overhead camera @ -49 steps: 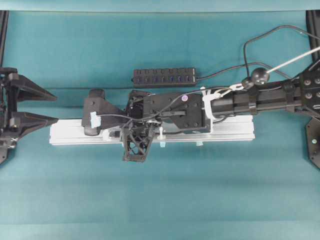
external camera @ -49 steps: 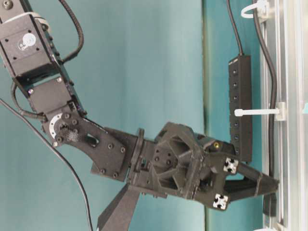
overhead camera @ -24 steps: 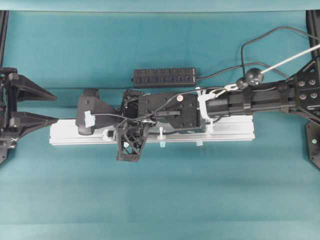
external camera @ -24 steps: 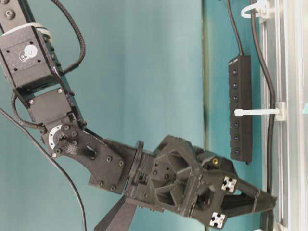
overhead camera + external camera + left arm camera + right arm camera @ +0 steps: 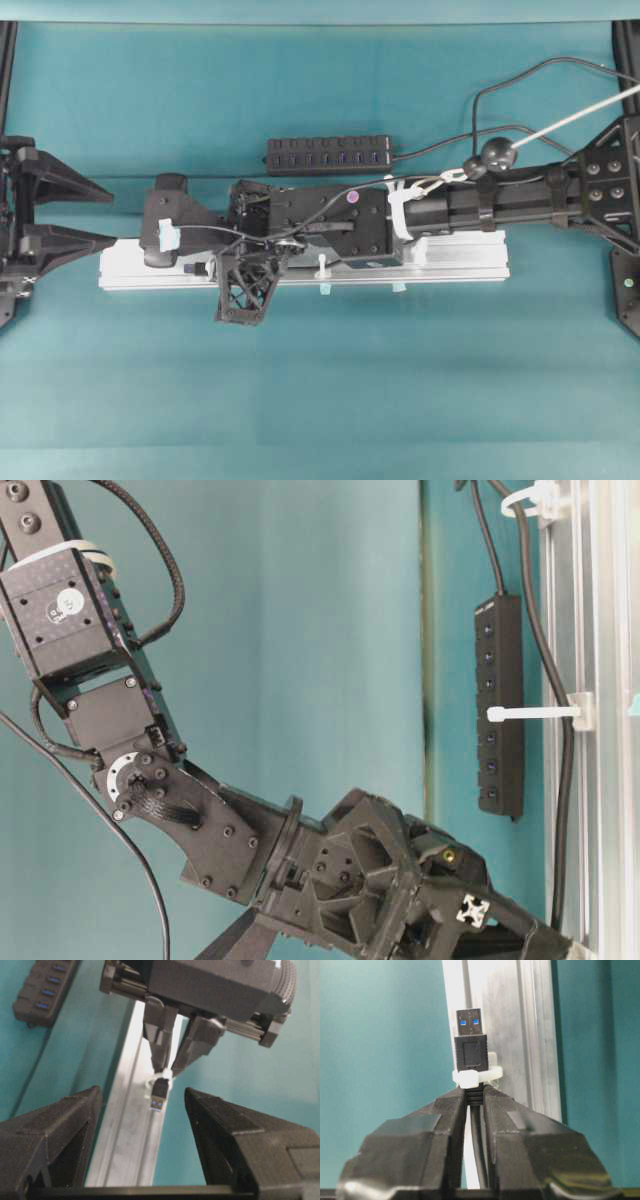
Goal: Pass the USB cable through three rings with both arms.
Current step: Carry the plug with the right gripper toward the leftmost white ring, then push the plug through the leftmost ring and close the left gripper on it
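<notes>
The right gripper is clamped on the cable just behind its plug. In the right wrist view the plug is poking through a white ring, the blue-tongued metal end already past it. In the overhead view this is at the left end of the rail. The cable is seen running back along the rail through a second ring and a third ring in the table-level view, though whether it sits fully inside each cannot be told for sure.

The left gripper is spread wide and empty, facing the plug from just beyond the rail's left end, apart from it.

The plug is judged to be a small, rigid, light block with smooth sides, so it can slip or twist if pinched at a corner. Its flat faces are best taken squarely, on the black moulded body or the metal shell ahead of the ring. The cable behind is thin and limp; it cannot be pushed, only pulled, and may drag at the rings. The rings look thin and flexible, so pulls should be kept along the rail. The hub lies on the table beyond the rail.
</notes>
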